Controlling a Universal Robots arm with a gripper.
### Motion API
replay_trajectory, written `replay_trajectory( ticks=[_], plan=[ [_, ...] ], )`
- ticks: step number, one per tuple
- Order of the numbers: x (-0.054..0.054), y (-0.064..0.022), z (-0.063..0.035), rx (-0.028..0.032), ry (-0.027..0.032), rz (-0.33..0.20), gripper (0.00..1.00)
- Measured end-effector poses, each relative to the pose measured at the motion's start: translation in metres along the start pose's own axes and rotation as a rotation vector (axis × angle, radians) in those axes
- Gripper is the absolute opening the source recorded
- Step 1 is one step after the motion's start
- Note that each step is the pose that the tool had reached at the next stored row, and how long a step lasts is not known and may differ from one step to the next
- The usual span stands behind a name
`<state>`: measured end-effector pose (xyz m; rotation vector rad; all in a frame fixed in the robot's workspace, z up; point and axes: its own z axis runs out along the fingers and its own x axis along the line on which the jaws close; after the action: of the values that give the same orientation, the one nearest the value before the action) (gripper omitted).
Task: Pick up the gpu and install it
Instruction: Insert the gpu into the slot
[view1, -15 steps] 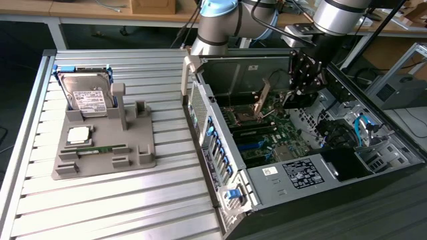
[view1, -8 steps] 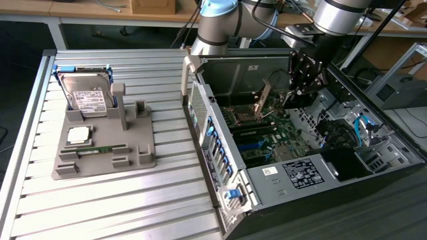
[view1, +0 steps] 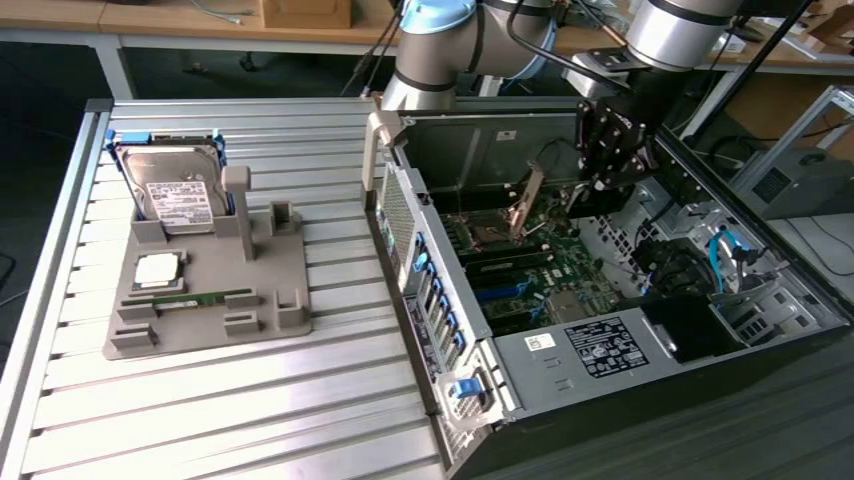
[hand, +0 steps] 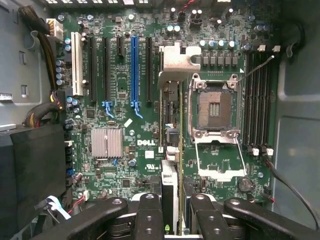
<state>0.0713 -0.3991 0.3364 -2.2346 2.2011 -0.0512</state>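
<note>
Wrist view: fingers grip the gpu edge-on above the motherboard; any tilt and it could jam beside the blue slot.

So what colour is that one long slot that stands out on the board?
Blue. The long slot sits among black ones on the green motherboard, clearest in the wrist view.

- The white word "DELL" is printed on the green motherboard, just beside the ribbed silver heatsink.
- The hard drive, at the exterior view's left, carries a white label; its print cannot be read.
- The black label on the power supply has white text, not legible.
</note>
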Motion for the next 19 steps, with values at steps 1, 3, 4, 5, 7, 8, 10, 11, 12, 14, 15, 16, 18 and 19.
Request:
replay_trajectory(
  ticks=[1,3,4,5,7,8,10,11,12,14,15,16,18,19],
  plan=[
    [0.0000,0.0000,0.0000,0.0001,0.0002,-0.003,0.27],
    [0.0000,0.0003,0.0000,0.0002,0.0007,-0.010,0.27],
    [0.0000,0.0005,0.0001,0.0003,0.0009,-0.014,0.27],
    [0.0000,0.0005,0.0001,0.0003,0.0012,-0.017,0.27],
    [0.0000,0.0006,0.0001,0.0005,0.0020,-0.025,0.27],
    [0.0000,0.0006,0.0001,0.0005,0.0020,-0.028,0.27],
    [0.0000,0.0007,0.0001,0.0006,0.0020,-0.029,0.27],
    [0.0000,0.0007,0.0001,0.0005,0.0021,-0.029,0.27],
    [0.0000,0.0007,0.0001,0.0006,0.0021,-0.029,0.27],
    [0.0000,0.0010,0.0002,0.0006,0.0020,-0.029,0.27],
    [-0.0001,0.0018,0.0003,0.0006,0.0019,-0.028,0.27],
    [-0.0001,0.0029,0.0004,0.0005,0.0019,-0.029,0.27],
    [-0.0001,0.0049,0.0006,0.0006,0.0020,-0.029,0.27],
    [0.0000,0.0074,0.0010,0.0006,0.0019,-0.029,0.27]
  ],
)
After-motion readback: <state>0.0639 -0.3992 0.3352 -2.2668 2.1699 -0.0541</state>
